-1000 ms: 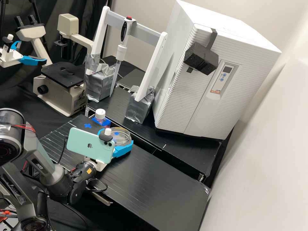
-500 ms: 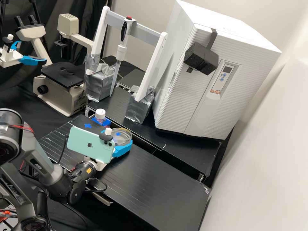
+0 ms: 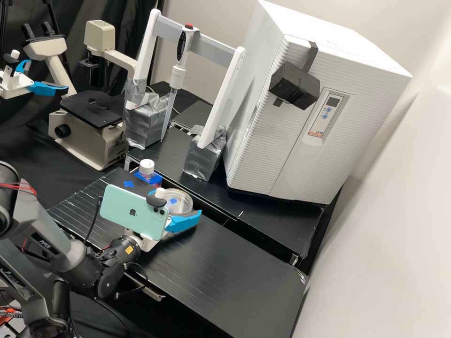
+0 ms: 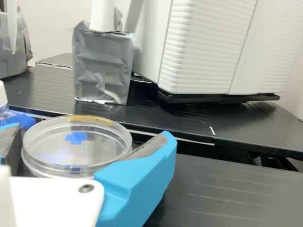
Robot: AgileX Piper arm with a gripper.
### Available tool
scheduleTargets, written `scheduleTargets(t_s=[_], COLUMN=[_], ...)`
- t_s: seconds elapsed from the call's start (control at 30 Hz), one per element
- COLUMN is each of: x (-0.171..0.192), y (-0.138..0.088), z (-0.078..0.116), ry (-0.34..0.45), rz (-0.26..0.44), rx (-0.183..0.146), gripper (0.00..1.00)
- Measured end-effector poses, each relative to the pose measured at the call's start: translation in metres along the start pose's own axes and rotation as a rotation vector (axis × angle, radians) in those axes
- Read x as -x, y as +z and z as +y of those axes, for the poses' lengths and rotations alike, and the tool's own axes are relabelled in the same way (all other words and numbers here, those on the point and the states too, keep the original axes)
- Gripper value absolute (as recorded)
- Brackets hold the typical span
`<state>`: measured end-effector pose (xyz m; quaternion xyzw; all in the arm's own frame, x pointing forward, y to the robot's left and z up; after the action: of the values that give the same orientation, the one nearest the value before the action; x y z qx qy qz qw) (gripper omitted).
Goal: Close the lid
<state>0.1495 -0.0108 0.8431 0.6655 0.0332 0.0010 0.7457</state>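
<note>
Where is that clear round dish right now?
In the high view, the clear round dish sits on the black bench, between the blue fingers of the gripper, below and right of the white-capped bottle.

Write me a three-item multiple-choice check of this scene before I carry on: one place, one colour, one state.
1. Where is the round dish?
A on the microscope
B on the near black bench
C on the white cabinet

2. What colour is the bottle's cap?
A green
B red
C white

3. How is the pincer?
A open
B shut, fingertips together
C shut on the bottle

B: the high view puts the dish there.
C: the cap looks plainly white.
A: the fingers stand apart either side of the dish.
</note>
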Motion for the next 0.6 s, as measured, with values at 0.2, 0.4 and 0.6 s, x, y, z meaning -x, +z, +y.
scheduleTargets(t_s=[0.2,0.4,0.6], x=[0.003,0.008,0.006], y=[-0.007,-0.028,-0.046], z=[0.004,0.007,0.012], ry=[0.03,0.063,0.154], rz=[0.022,0.116,0.221], rx=[-0.011,-0.028,-0.129], gripper=[1.0,1.0,1.0])
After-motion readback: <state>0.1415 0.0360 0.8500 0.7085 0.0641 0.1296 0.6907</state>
